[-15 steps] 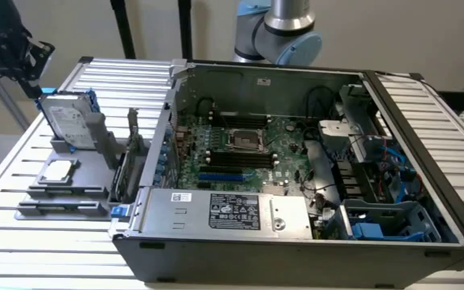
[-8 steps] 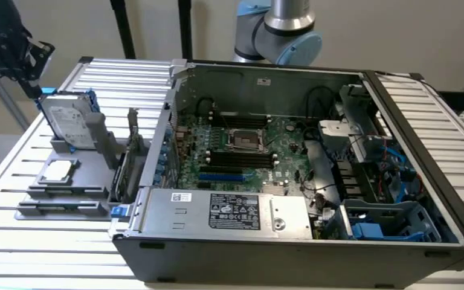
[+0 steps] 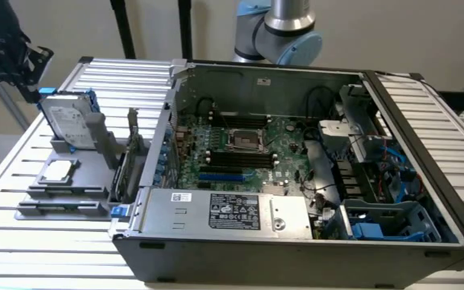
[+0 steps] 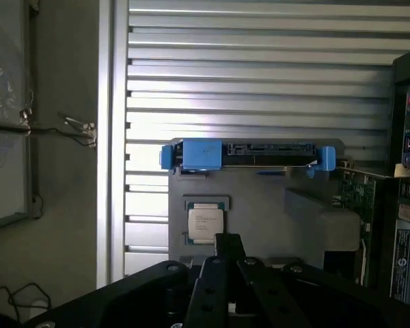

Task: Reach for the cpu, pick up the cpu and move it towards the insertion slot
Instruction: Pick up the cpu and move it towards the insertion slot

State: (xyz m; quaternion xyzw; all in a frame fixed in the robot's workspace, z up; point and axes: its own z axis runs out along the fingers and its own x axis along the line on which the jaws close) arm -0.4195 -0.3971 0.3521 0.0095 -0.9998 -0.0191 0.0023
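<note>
Slatted table [image 3: 55,241], cpu [image 4: 203,224] — small, silvery, square

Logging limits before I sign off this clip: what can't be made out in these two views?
- cpu: printing too small to read, wrist view.
- insertion slot: contacts in its dark centre too small to see, exterior view.
- hard drive: label text too small to read, exterior view.
- pincer: its body is cut off by the picture's edge, wrist view.
</note>
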